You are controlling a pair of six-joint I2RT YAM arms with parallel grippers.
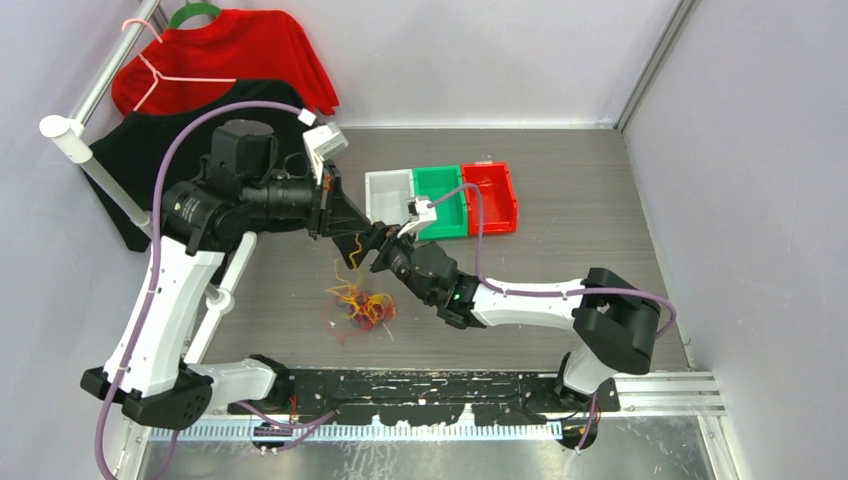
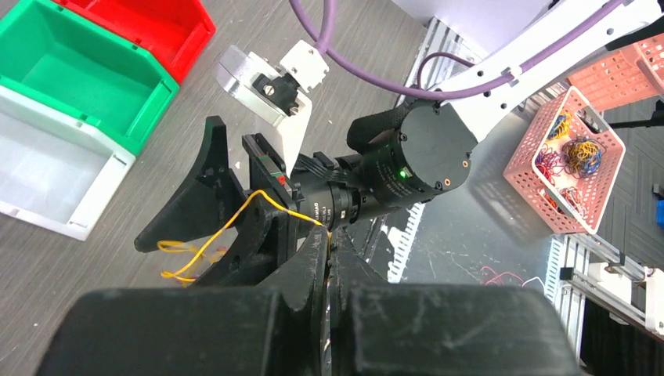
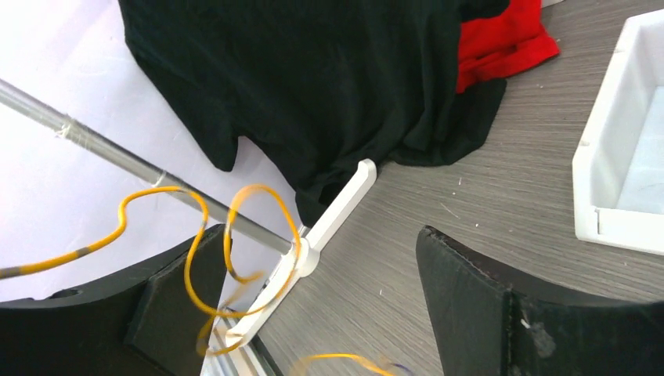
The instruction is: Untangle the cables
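A tangle of thin orange, red and purple cables (image 1: pixel 360 305) lies on the grey table in front of the arms. One orange cable (image 2: pixel 211 235) is lifted out of it. My left gripper (image 2: pixel 330 235) is shut on that cable's upper end, above the table (image 1: pixel 352 228). My right gripper (image 1: pixel 378 250) faces it just to the right, open. In the right wrist view the orange cable (image 3: pixel 235 251) loops in the air close to the left finger (image 3: pixel 176 301), inside the wide gap of my right gripper (image 3: pixel 317 235). Nothing is pinched there.
A white bin (image 1: pixel 388 190), a green bin (image 1: pixel 440 200) and a red bin (image 1: pixel 492 195) stand in a row behind the grippers. A clothes rack (image 1: pixel 95 165) with a red shirt (image 1: pixel 225 55) and a black shirt (image 1: pixel 140 150) stands at far left. A pink basket (image 2: pixel 575 157) holds more wires.
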